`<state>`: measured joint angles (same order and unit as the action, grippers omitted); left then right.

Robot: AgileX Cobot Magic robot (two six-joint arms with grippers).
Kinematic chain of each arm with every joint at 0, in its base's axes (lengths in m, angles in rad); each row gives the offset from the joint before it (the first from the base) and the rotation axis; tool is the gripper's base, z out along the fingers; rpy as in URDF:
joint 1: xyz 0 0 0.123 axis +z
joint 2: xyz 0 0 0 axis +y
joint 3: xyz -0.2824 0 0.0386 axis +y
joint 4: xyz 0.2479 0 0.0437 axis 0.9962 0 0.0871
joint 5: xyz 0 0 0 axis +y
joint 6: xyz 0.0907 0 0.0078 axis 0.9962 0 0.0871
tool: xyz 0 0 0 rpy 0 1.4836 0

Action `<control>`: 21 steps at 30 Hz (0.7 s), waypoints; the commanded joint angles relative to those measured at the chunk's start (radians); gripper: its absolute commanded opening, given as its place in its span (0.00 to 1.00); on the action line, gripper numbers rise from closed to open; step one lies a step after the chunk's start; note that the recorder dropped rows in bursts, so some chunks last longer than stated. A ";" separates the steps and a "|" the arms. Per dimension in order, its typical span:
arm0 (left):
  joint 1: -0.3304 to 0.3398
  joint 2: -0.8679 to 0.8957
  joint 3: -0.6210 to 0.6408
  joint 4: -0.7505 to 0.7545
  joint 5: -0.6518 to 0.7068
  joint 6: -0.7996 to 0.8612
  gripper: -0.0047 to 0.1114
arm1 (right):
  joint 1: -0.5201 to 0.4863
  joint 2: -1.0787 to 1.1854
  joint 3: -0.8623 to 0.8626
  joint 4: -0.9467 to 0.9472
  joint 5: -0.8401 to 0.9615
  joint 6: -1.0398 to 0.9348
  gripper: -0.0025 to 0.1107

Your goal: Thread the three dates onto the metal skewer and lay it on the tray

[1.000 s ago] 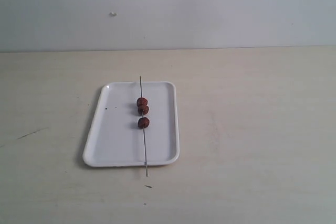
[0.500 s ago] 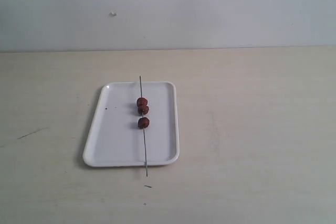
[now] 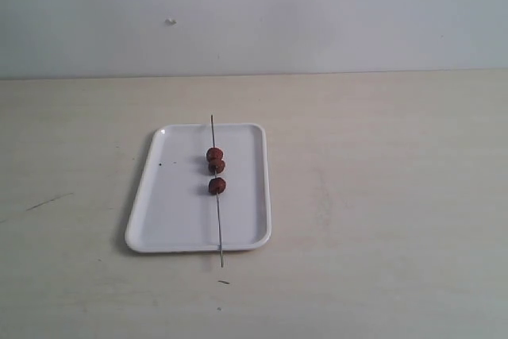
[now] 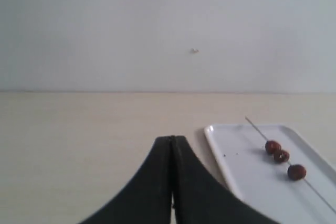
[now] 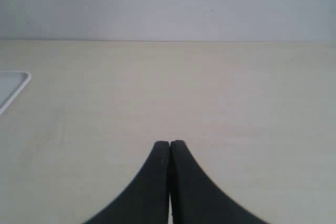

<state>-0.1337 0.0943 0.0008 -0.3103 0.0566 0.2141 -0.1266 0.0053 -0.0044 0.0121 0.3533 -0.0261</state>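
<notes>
- Dates [image 3: 215, 167], three wrinkled reddish-brown fruits, sit threaded on the thin grey metal skewer [image 3: 219, 224] lying along the flat white tray [image 3: 171, 196], centre-left of the exterior frame.
- We hold our black left gripper [image 4: 172, 140] and black right gripper [image 5: 169, 143] closed and empty, since the work looks finished.

Three wrinkled reddish-brown dates [image 3: 216, 168] are seen threaded on a thin dark metal skewer [image 3: 218, 212], laid lengthwise across a flat white rectangular tray [image 3: 171, 212].
</notes>
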 commanded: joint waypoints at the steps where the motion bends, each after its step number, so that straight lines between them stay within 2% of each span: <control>1: -0.005 -0.003 -0.001 0.319 0.112 -0.276 0.04 | -0.007 -0.005 0.004 -0.002 -0.012 0.002 0.02; 6: -0.005 -0.003 -0.001 0.386 0.244 -0.269 0.04 | -0.007 -0.005 0.004 -0.002 -0.012 0.002 0.02; 21: -0.005 -0.003 -0.001 0.386 0.241 -0.269 0.04 | -0.007 -0.005 0.004 -0.002 -0.012 0.002 0.02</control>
<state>-0.1337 0.0943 0.0024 0.0686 0.2973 -0.0446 -0.1266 0.0053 -0.0044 0.0121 0.3533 -0.0244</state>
